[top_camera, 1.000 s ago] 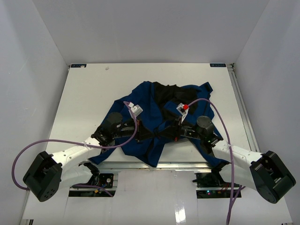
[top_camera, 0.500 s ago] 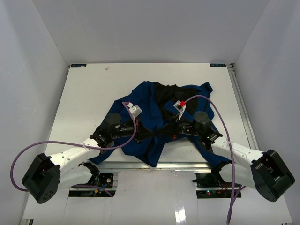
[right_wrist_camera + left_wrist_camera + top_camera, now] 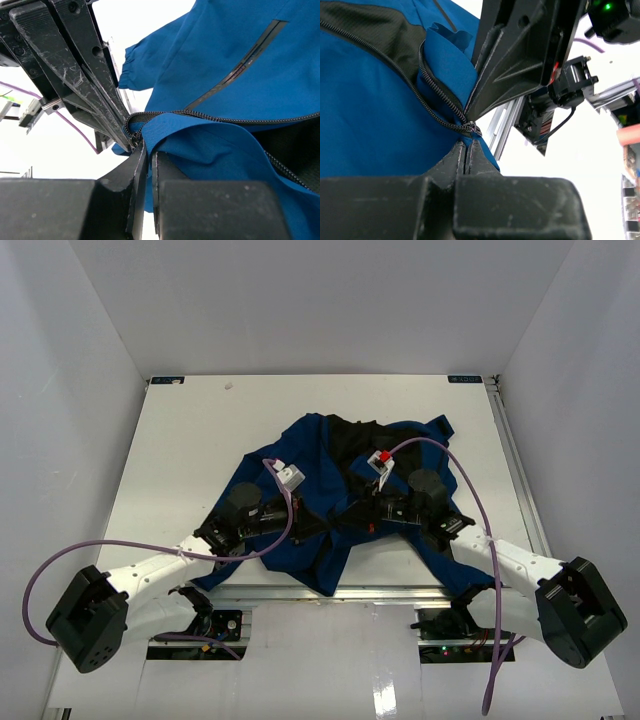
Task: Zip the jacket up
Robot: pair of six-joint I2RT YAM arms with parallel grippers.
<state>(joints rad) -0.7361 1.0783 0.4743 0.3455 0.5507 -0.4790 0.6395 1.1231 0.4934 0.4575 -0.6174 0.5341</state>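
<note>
Left tool (image 3: 465,148) and right tool (image 3: 146,150) both clamped narrow on jacket (image 3: 300,450) hem at zipper (image 3: 437,105) base, frame centre, likely aligning halves to start zipping.

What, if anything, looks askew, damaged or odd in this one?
Nothing damaged. The jacket lies rumpled and open on the table, black lining showing. The left end effector and right end effector are shut on it at the zipper's bottom end.
</note>
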